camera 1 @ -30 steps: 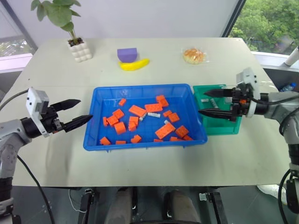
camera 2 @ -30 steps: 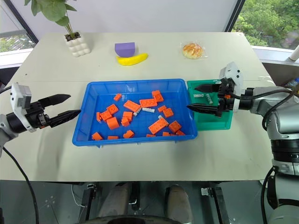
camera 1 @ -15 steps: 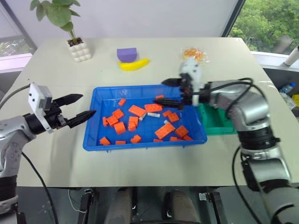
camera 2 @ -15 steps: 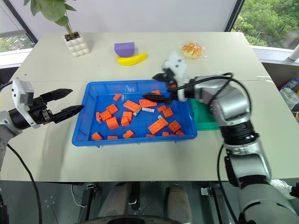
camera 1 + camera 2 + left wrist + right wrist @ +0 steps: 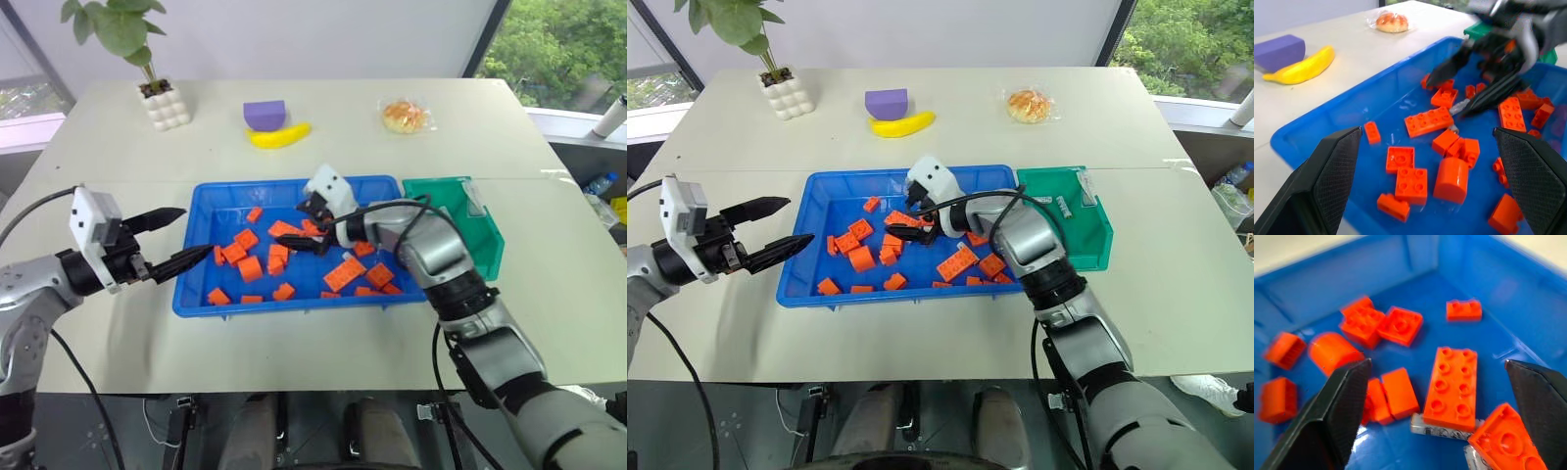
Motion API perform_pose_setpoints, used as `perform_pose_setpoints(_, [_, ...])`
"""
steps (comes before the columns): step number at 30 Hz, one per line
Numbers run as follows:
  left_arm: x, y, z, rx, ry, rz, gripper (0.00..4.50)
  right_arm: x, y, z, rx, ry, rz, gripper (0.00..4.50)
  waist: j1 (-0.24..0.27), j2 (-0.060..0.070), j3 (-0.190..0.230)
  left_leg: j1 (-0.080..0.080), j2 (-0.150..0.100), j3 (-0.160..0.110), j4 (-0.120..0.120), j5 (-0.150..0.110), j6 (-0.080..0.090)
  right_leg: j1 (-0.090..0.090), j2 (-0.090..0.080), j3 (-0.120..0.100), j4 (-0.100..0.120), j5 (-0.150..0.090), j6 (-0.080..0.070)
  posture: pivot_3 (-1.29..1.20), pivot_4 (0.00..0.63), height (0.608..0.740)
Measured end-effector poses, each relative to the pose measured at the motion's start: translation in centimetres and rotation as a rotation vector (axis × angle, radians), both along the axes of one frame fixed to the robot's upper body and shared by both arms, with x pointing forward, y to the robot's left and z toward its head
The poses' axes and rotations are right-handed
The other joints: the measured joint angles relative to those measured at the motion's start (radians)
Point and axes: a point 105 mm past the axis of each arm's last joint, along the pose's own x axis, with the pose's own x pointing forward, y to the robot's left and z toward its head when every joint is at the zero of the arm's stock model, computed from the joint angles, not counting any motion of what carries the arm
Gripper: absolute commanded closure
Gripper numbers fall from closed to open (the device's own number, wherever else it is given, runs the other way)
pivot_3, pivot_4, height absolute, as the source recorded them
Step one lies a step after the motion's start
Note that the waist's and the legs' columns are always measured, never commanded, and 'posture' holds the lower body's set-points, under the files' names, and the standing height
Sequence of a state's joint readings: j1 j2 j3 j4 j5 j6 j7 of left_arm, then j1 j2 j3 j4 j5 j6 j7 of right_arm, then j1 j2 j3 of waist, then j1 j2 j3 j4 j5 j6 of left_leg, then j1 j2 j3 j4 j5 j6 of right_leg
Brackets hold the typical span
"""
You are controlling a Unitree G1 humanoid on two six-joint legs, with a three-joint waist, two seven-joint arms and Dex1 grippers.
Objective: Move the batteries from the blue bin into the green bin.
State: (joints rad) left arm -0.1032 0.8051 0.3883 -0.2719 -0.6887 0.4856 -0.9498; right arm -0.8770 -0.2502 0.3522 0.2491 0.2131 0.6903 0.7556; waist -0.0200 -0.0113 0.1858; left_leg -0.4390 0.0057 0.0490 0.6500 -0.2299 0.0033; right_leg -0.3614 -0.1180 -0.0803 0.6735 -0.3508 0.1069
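the right gripper hangs low inside the blue bin, fingers spread wide and pinching nothing, its tips over a battery that lies half under a long orange block; more orange blocks lie scattered across the bin floor; the left gripper hovers just outside the bin's left rim, fingers also spread and empty; the green bin sits touching the blue bin's right side, with batteries lying in it; beyond the bins lie a banana and a purple block.
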Motion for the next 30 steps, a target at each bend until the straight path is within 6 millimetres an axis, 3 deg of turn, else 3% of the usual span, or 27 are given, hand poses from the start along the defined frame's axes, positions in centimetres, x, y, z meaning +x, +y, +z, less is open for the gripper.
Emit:
perform_pose_setpoints(6, [-0.1,-0.4,-0.4,-0.028,-0.003,0.017,0.00,1.5,0.5,-0.6,-0.036,-0.013,-0.002,0.04,0.000,0.000,0.000,0.000,0.000,0.000,0.000,0.000,0.000,-0.001,0.000,0.000,0.001,0.000,0.000,0.00,0.150,0.739])
perform_pose_setpoints(15, [-0.2,-0.7,-0.5,-0.057,-0.021,0.039,0.00,1.6,0.2,-2.1,-0.107,0.012,0.032,0.04,0.000,0.000,0.000,0.000,0.000,0.000,0.000,0.000,0.000,-0.001,0.000,0.000,0.001,0.000,0.000,0.00,0.150,0.739])
perform_pose_setpoints(18, [-0.1,-0.7,-0.5,-0.067,-0.032,0.051,0.00,1.6,0.2,-2.0,-0.123,0.006,0.043,0.90,0.000,0.000,0.000,0.000,0.000,0.000,0.000,0.000,0.000,-0.001,0.000,0.000,0.001,0.000,0.000,0.00,0.150,0.739])
perform_pose_setpoints(23, [0.1,-0.7,-0.2,-0.072,-0.056,0.060,0.00,1.8,0.6,-1.8,-0.147,-0.020,0.047,3.31,0.000,0.000,0.000,0.000,0.000,0.000,0.000,0.000,0.000,-0.001,0.000,0.000,0.001,0.000,0.000,0.00,0.150,0.739])
perform_pose_setpoints(30, [0.3,-0.6,0.1,-0.077,-0.082,0.077,0.00,1.9,1.2,-1.5,-0.155,-0.040,0.052,3.31,0.000,0.000,0.000,0.000,0.000,0.000,0.000,0.000,0.000,-0.001,0.000,0.000,0.001,0.000,0.000,0.00,0.150,0.739])
